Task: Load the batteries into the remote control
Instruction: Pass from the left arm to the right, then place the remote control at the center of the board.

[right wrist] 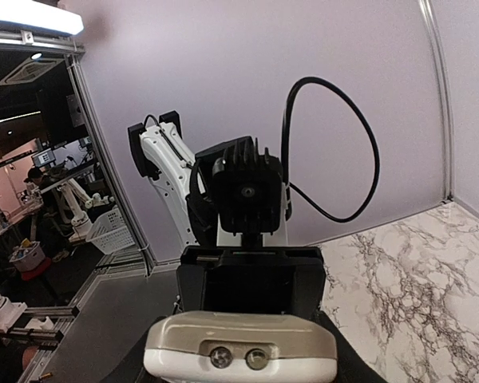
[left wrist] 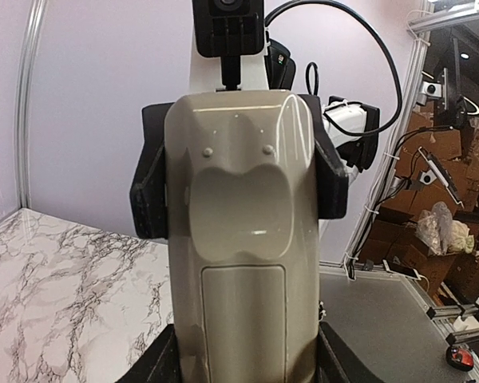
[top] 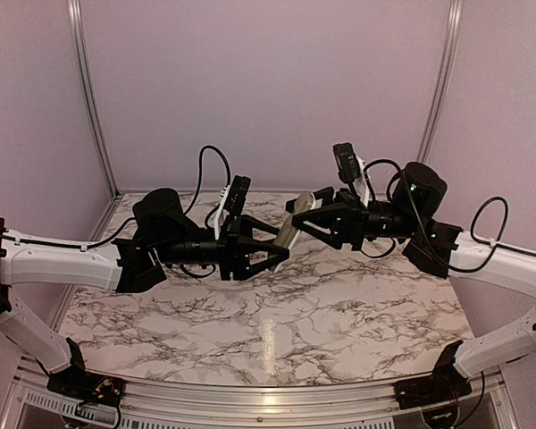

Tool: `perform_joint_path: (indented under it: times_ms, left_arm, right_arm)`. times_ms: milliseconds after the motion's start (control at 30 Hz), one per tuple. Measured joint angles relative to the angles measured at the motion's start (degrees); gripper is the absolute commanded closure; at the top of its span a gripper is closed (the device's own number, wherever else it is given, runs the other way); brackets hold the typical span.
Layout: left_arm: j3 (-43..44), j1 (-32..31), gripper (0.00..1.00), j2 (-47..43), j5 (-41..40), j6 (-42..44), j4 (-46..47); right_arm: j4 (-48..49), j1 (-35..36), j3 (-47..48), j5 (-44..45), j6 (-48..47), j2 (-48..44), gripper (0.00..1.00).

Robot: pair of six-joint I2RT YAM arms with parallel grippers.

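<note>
The slim rectangular remote control (top: 290,228), white-fronted with a greyish-beige plastic back, is held in the air above the middle of the white, grey-veined marble tabletop (top: 339,304), towards its far edge, with no part resting on it. It spans the gap between the two arms.

In the left wrist view the back (left wrist: 239,239) faces the camera. It shows a shallow moulded hollow and, below that, a rectangular panel (left wrist: 243,319) lying flush. In the right wrist view one end face shows two small round metallic studs (right wrist: 238,357).

The left gripper (top: 281,250) is clamped on the nearer end of the remote control. The right gripper (top: 302,213) is closed on the opposite end, its black fingers (left wrist: 150,187) pressed against both long edges.
</note>
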Motion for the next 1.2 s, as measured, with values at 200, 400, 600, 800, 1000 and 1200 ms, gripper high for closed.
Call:
perform_joint_path:
  times_ms: [200,400,600,800,1000,1200]
  left_arm:
    - [-0.3,0.0,0.31,-0.2,-2.0,-1.0,0.0]
    - [-2.4,0.7,0.01,-3.1,-7.5,0.9,-2.1]
    - [-3.8,2.6,0.01,-8.6,-17.9,1.2,-8.0]
    - [-8.2,5.1,0.01,-15.2,-31.5,0.0,-12.5]
    - [-13.3,7.6,0.01,-18.4,-40.9,-3.1,-16.5]
    - [-17.6,8.2,0.01,-20.0,-43.5,-5.3,-17.3]
  right_arm:
    - [-1.4,0.0,0.9,1.9,-1.1,0.5,0.8]
    - [-6.7,-0.5,2.8,5.2,-0.4,1.5,0.89]
    - [-18.3,-4.2,8.0,12.8,0.9,6.6,0.99]
    - [-30.1,-4.9,14.7,19.6,2.8,16.6,0.93]
    - [-37.1,-4.7,17.6,23.6,4.7,25.3,0.93]
    - [-42.3,-2.8,23.6,27.0,6.3,35.9,0.87]
